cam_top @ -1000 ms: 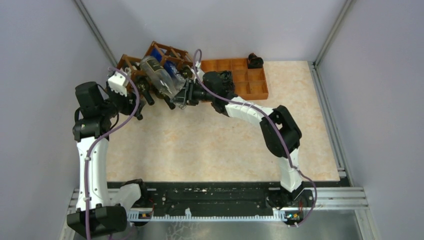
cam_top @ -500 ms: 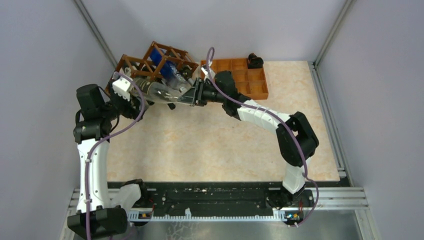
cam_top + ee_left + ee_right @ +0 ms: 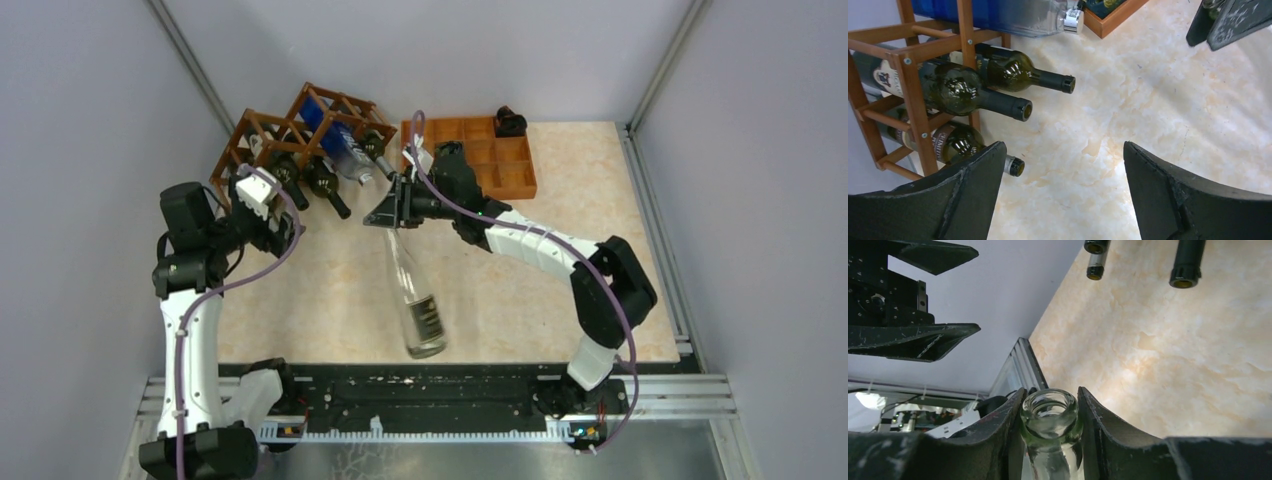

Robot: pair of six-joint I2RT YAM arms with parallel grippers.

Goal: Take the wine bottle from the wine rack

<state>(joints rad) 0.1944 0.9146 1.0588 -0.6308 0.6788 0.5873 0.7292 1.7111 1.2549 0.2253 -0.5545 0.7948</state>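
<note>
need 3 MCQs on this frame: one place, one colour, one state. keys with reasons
1. Where is the wine bottle? A in the wine rack; B out of it, over the table; C on the floor.
2. Its glass? A clear; B blue; C black.
3. State of the left gripper? A open, empty; B shut on a bottle; C shut on the rack.

B: the right gripper holds its neck, apart from the rack.
A: the table shows through it.
A: jaws spread, nothing between.

We see a glossy clear-glass wine bottle (image 3: 413, 300), a matt reddish wooden wine rack (image 3: 915, 112) at eleven o'clock, and a smooth marbled table (image 3: 520, 300).
</note>
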